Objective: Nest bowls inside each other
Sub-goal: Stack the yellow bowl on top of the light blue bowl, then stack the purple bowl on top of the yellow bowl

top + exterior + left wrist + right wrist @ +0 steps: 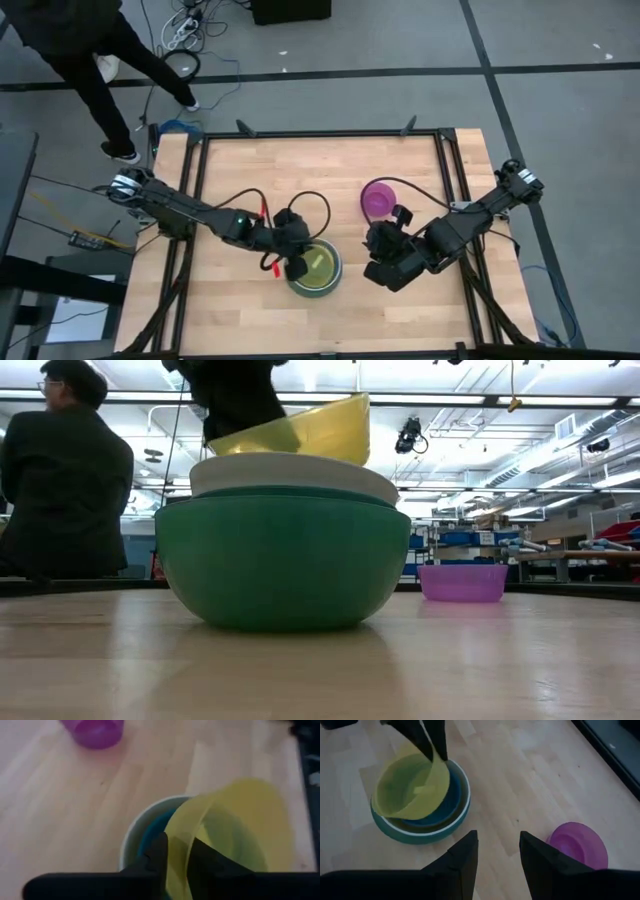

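A stack of bowls stands near the table's front middle: the large green bowl (280, 560) outermost, with a white bowl (290, 475) and a blue bowl (447, 800) inside it. A yellow bowl (407, 787) is tilted over the stack, and my left gripper (180, 855) is shut on it. A purple bowl (378, 200) stands alone on the table, to the right and farther back. My right gripper (497, 855) hangs open above the table right of the stack, between it and the purple bowl, touching nothing. My left gripper has the yellow bowl's rim (177, 845) between its two fingers, one finger inside the bowl and one outside. The fingers slant down from the table's left. The bowl is tilted, its opening toward the left; whether its low side rests in the stack I cannot tell.
A black frame (320, 133) borders the wooden table. A person (60, 470) stands beyond the far left corner. Bare wood lies at the far left, the far middle and the near right of the table.
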You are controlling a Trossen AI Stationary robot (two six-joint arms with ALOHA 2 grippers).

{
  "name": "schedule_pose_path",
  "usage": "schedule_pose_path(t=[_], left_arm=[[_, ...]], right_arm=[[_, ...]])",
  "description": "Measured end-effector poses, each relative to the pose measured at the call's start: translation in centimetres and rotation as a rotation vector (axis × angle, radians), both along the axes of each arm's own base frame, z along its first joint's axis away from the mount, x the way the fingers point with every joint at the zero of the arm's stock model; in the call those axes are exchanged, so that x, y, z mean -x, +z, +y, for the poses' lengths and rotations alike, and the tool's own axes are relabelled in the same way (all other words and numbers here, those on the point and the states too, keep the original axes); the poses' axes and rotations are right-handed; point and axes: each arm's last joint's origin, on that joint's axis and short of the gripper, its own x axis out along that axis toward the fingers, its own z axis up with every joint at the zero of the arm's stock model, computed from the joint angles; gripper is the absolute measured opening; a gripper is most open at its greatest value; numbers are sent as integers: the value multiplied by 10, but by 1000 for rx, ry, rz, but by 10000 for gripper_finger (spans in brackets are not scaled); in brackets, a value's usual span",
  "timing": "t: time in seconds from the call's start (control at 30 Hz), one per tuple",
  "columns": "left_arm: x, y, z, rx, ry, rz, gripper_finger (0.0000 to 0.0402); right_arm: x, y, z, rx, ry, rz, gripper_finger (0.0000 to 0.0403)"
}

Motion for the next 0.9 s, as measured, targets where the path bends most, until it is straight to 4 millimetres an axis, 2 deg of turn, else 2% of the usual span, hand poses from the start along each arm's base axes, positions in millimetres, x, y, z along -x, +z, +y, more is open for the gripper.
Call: schedule_pose_path(t=[0.4, 0.9], left_arm=[[1, -1, -3, 110, -32, 25, 140], [4, -2, -1, 103, -18, 62, 148]], right_arm=[[0, -1, 0, -1, -2, 0, 132], [4, -40, -7, 27, -84, 79, 132]])
